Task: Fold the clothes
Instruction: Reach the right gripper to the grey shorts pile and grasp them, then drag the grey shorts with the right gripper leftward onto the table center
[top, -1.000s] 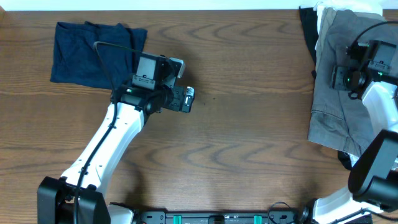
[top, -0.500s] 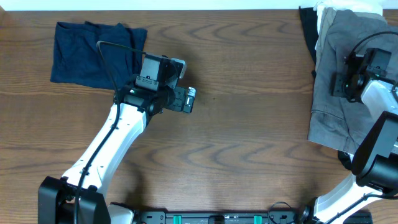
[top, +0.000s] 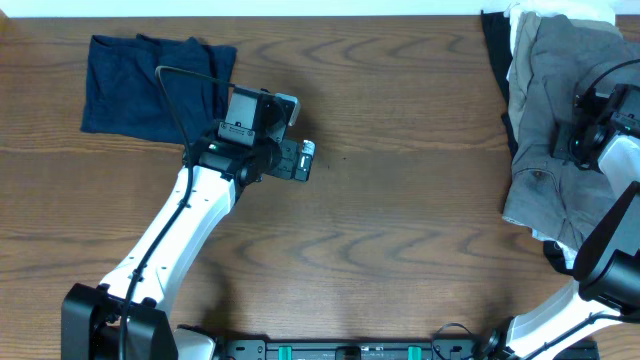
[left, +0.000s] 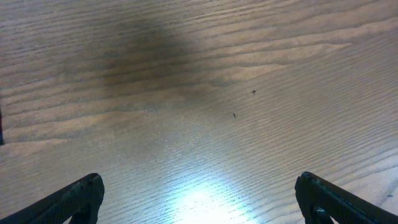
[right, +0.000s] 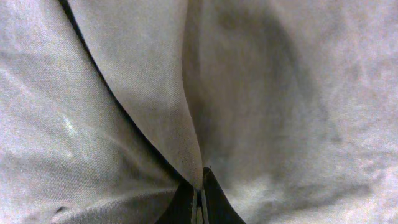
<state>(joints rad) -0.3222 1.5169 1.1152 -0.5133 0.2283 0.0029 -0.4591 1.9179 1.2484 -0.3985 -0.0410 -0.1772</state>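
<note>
The mid-grey shorts (top: 545, 150) lie bunched on a pile of clothes at the table's right edge. My right gripper (top: 577, 140) sits on top of them. In the right wrist view the right gripper (right: 199, 190) is shut on a raised fold of the grey shorts (right: 280, 93), with cloth filling the view. A folded navy piece (top: 150, 85) lies at the far left. My left gripper (top: 305, 160) hovers over bare wood near the table's middle. In the left wrist view the left gripper (left: 200, 199) is open with nothing between its dark fingertips (left: 81, 194).
White cloth (top: 522, 25) and a black piece (top: 495, 55) stick out from under the grey shorts at the back right corner. The brown wooden table (top: 400, 220) stretches between the two arms. The left arm crosses the table's left half from the front edge.
My right gripper has shut on a fold of the grey shorts and shifted right, drawing the cloth's left edge with it. The left arm has barely moved.
</note>
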